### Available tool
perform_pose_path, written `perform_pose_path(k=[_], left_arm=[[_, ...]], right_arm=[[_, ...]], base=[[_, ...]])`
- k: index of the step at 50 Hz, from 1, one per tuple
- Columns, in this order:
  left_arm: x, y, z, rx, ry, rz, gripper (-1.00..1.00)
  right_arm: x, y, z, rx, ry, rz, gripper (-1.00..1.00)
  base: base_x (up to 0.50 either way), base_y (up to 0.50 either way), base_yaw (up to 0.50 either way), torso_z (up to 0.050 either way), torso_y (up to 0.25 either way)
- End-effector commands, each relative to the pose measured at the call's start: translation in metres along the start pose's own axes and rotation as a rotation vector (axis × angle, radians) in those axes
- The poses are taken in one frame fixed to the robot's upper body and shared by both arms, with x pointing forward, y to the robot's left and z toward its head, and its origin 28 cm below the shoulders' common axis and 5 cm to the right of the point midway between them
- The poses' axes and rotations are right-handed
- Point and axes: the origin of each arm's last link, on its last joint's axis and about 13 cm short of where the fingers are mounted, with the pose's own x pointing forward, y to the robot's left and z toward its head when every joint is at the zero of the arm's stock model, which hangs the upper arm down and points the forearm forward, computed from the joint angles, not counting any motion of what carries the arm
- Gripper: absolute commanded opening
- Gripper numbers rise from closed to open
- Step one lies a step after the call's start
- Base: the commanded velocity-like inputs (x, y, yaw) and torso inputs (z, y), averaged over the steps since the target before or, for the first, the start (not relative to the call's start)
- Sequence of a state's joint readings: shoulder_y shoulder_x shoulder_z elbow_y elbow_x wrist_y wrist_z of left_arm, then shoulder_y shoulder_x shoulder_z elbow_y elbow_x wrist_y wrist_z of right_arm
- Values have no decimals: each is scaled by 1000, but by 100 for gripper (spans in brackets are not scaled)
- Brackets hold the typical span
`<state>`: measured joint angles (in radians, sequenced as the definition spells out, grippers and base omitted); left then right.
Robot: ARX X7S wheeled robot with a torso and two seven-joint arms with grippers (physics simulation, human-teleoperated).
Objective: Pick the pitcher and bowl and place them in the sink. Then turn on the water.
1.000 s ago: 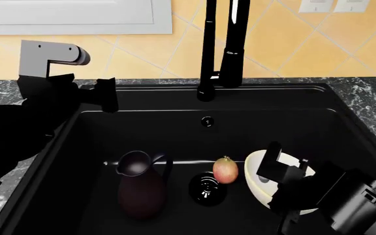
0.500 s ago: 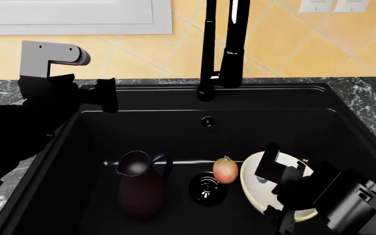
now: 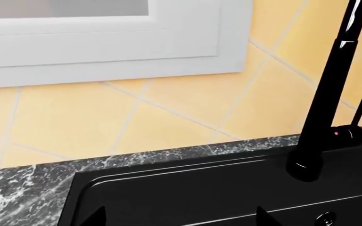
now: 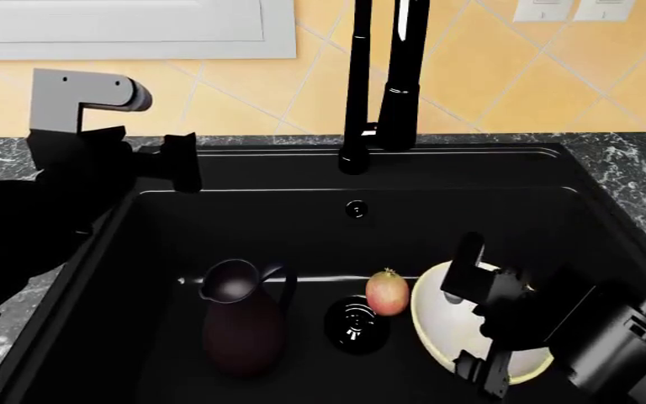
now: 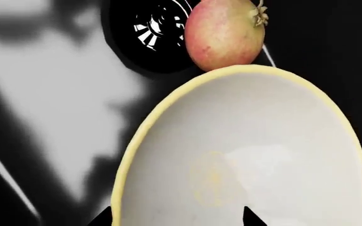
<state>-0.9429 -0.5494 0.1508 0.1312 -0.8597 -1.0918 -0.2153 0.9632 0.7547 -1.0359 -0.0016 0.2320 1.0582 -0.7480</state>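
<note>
Inside: one pitcher (image 4: 241, 324), one bowl (image 4: 441, 324), one pomegranate (image 4: 387, 292).

The head view looks forward and down into the sink (image 4: 300, 202) from above its near edge, taking in the faucet (image 4: 357, 84) and the tiled wall behind. The left wrist view sits low by the sink's (image 3: 187, 188) back left corner, facing the wall and the faucet (image 3: 322, 117) base, which it shares with the head view. The right wrist view hangs very close over the bowl (image 5: 244, 155), pomegranate (image 5: 225, 35) and drain (image 5: 152, 28), also seen from the head at lower right.
</note>
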Motion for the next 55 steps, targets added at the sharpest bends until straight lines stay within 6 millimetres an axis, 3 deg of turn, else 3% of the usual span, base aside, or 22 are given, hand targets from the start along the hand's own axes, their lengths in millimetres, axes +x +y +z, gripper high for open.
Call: perform_pose_path(k=[1,13,26,35,47,55], left_arm=[[-1,1,-1,-6,-1,1,100],[-1,1,1,-7,-7,2,100],[-1,-1,7,-3,-27,2,100],[0,-2,9,-4,-42,7,100],[-1,-3,13,-2,-57,13,100],[-4,-3,15,-1,-64,17,100]], right_arm=[[-19,-1,9,-13,-24,-2,100],[-36,-6,19,-32,-58,-27,100],[-84,-19,30,-21,-191,-152,100],[-110,-33,31,73,-336,-335,100],[-120,-47,33,206,-520,-543,100],[-113,-54,36,257,-606,-643,100]], base=[[0,0,0,0,0],[0,0,0,0,0],[0,0,0,0,0],[0,0,0,0,0],[0,0,0,0,0],[0,0,0,0,0]])
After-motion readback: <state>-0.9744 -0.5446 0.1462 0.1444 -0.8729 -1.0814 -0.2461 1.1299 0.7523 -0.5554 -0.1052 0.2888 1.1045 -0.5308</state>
